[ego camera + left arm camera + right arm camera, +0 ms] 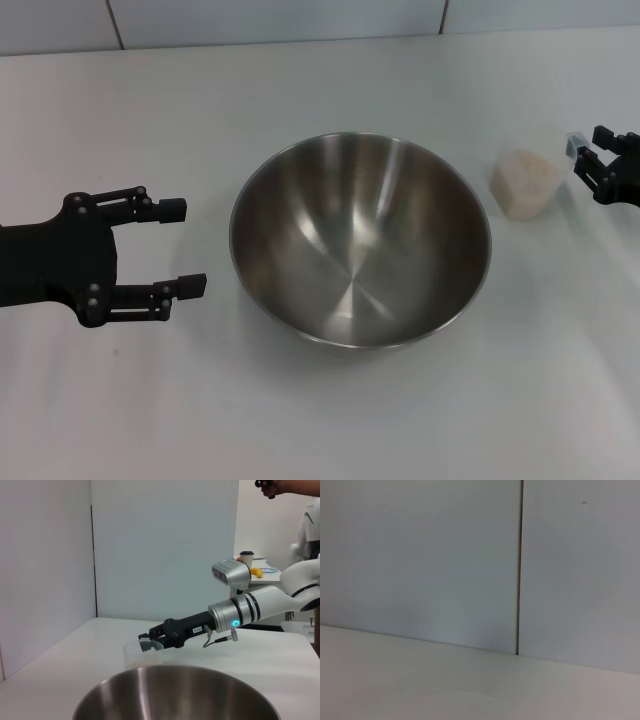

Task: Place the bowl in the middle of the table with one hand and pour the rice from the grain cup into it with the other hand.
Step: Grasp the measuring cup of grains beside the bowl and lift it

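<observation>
Two arms out over the white surface [330, 420], so here's the layout. Steel bowl [361, 238] sits upright mid-surface and looks empty. Left of the bowl, the left tool [180, 247] hangs spread wide, apart from the rim, holding nothing. Right of the bowl, the grain cup [526, 182] stands with rice [522, 176] inside, and the right tool [583, 160] is parted just beside that cup

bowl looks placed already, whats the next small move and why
Probably the right gripper should close on the grain cup at its rim. The bowl sits mid-table and looks empty, the rice is in the upright cup beside it, and the left gripper is open, clear of the bowl.
</observation>
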Tool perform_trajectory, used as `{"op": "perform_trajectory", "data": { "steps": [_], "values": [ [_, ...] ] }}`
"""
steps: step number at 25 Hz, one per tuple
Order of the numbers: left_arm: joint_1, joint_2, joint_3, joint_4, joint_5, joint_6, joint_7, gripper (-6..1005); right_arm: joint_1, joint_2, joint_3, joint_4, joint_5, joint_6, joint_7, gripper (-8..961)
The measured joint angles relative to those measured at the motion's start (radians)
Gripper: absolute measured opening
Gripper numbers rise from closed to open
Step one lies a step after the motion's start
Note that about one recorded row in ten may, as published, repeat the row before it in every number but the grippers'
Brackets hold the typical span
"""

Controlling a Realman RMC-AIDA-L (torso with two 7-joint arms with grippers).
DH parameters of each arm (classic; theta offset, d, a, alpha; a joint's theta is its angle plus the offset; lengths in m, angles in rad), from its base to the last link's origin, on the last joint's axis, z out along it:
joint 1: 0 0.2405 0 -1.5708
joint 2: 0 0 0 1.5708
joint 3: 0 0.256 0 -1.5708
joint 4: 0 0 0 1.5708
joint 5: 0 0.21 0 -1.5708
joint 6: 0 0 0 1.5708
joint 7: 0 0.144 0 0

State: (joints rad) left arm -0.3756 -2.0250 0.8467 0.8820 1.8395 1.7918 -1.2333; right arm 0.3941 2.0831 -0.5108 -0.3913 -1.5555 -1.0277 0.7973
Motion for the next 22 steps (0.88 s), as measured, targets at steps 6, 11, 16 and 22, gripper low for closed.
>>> {"op": "perform_trajectory", "data": {
  "steps": [6, 11, 16, 22],
  "values": [
    [-0.001, 0.0, 0.0, 0.0, -0.002, 0.001, -0.004, 805, 0.0, 0.0, 0.0, 0.0, 0.0, 0.0, -0.001, 254],
    [-0.001, 0.0, 0.0, 0.0, -0.004, 0.001, -0.005, 805, 0.0, 0.0, 0.0, 0.0, 0.0, 0.0, -0.001, 135],
    [0.0, 0.0, 0.0, 0.001, -0.004, 0.001, -0.005, 805, 0.0, 0.0, 0.0, 0.0, -0.004, 0.0, -0.001, 46],
    [0.0, 0.0, 0.0, 0.001, -0.004, 0.001, -0.004, 805, 0.0, 0.0, 0.002, 0.0, -0.002, -0.008, -0.021, 19]
  ]
}}
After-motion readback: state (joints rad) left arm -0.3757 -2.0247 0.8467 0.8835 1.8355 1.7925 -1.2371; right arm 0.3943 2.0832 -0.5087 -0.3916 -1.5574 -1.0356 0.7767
